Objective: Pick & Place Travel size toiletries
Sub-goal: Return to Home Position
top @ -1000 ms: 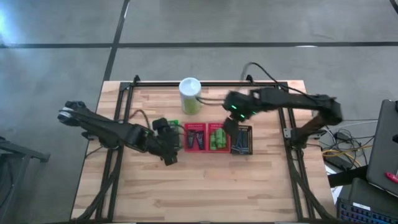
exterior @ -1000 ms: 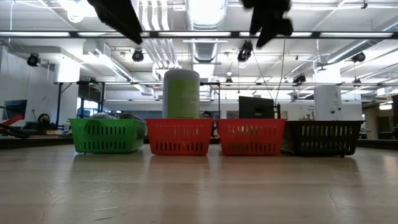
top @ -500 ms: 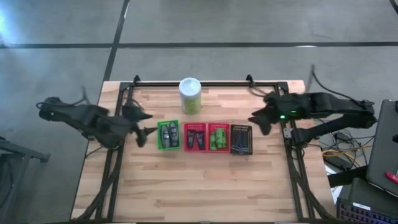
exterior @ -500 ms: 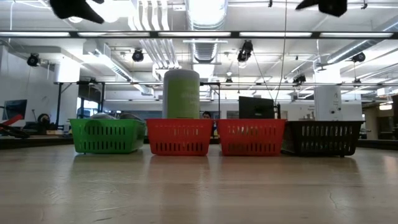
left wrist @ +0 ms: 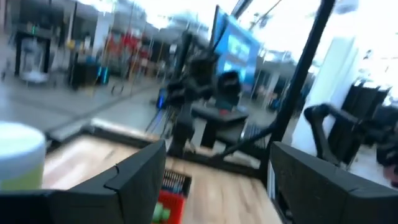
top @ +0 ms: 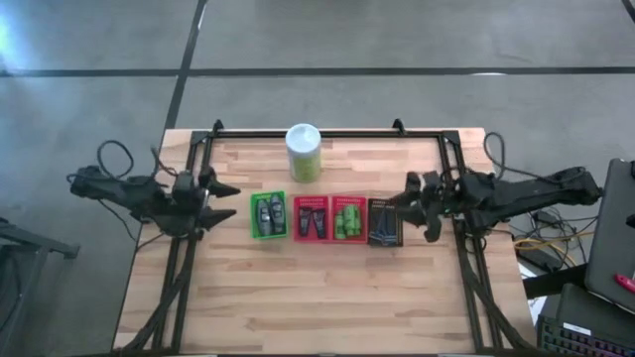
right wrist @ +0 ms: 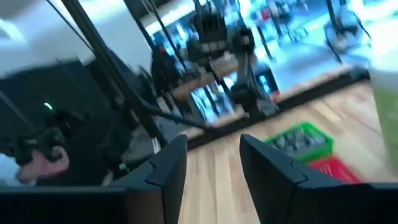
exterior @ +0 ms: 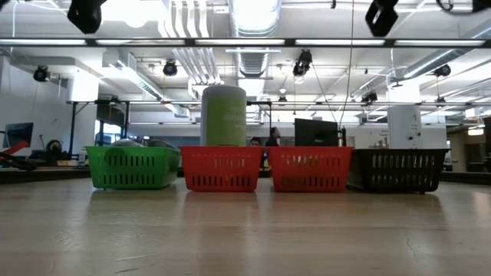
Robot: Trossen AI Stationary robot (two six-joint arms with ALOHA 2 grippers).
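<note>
Four small slotted baskets stand in a row mid-table. The green basket point(top: 268, 215) holds dark grey tubes point(top: 266, 212), the first red basket point(top: 312, 218) dark items, the second red basket point(top: 347, 218) bright green mini bottles point(top: 346, 220), and the black basket point(top: 385, 221) thin dark sticks point(top: 384, 224). My left gripper point(top: 224, 199) hovers open to the left of the green basket; its wrist view shows the left gripper point(left wrist: 214, 186) empty. My right gripper point(top: 417, 206) hovers open to the right of the black basket; its wrist view shows the right gripper point(right wrist: 214, 177) empty too.
A tall green canister point(top: 304, 151) with a white lid stands behind the baskets, toward the far edge. Bare wooden tabletop point(top: 317, 297) lies in front of the row. Black frame rails point(top: 189, 258) run along the table's left and right sides. In the low view both arms show only at the top edge.
Both arms have drawn back from the basket row and risen. My left gripper went from over the green basket toward the table's left edge, my right gripper from over the black basket toward the right edge. The baskets have stayed in place.
</note>
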